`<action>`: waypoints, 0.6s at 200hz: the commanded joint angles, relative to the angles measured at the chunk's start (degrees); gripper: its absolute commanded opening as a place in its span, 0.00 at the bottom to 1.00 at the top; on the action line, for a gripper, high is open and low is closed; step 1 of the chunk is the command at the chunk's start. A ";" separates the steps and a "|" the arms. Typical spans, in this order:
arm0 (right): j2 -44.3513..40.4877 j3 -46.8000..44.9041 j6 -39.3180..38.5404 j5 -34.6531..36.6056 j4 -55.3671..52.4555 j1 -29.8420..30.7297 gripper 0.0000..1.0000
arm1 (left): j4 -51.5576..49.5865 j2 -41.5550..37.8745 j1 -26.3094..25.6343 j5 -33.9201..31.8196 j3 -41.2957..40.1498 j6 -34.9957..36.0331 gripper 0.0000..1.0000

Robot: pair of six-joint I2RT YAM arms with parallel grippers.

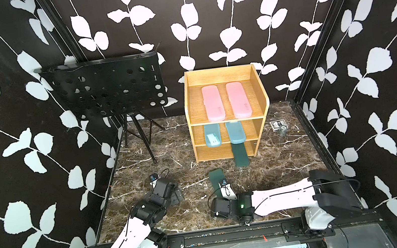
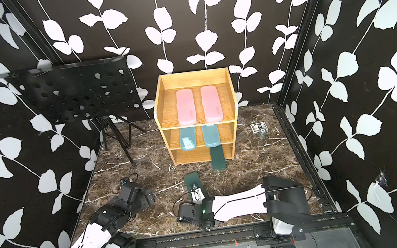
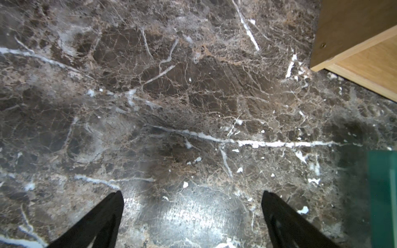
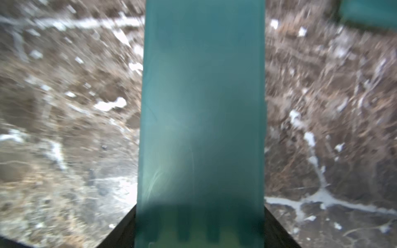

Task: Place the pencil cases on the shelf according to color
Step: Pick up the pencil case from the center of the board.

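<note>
Top views, shelf [image 1: 186, 105]: well ahead of both hands. Two pink pencil cases [image 1: 212, 103] on the top tier, two blue pencil cases [image 1: 212, 134] on the middle tier. Far green pencil case [image 1: 240, 154] only half inside the bottom tier, its free end pointing back toward the right hand.
Top views, right hand [image 1: 222, 189]: low over the worktop [image 1: 291, 169], set on the arm-side end of the near green pencil case [image 1: 216, 177]. Rest of that case reaching ahead of the fingers toward the shelf.
Top views, left hand [image 1: 178, 195]: apart from the right hand, off to its side, carrying nothing.
Top views, writing: small marks on the pink cases, and print on a small dark box [image 1: 277, 124] far ahead of the right hand. Both too small to read.
Left wrist, left hand [image 3: 192, 193]: fingers spread wide, only bare worktop between them. Shelf corner [image 3: 354, 53] ahead and a strip of green case [image 3: 382, 193] close beside one finger.
Right wrist, right hand [image 4: 199, 208]: jaws closed against both long edges of the near green pencil case [image 4: 202, 107], the case filling the whole gap. Far green pencil case [image 4: 369, 12] ahead and to one side.
Right wrist, handling: probably a light, stiff hard shell with smooth, plain faces, likely slick. Best squeezed across the narrow width, on the long edges. An end hold leaves a long overhang, prone to sag or twist, yet keeps the free end clear for sliding into the bottom tier.
Right wrist, labels: no writing visible on the lid.
</note>
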 commanded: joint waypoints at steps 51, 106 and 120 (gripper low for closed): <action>5.60 6.73 -13.27 -6.34 7.70 -12.99 0.56 | 6.99 5.80 0.28 3.18 -1.24 -0.50 0.99; 15.98 15.53 -16.19 -9.18 11.99 -21.41 0.58 | 10.19 5.84 0.26 5.77 -4.11 -1.46 0.99; 18.05 17.48 -17.32 -9.63 12.02 -21.97 0.62 | 9.83 5.35 0.26 5.01 -4.74 -1.36 0.99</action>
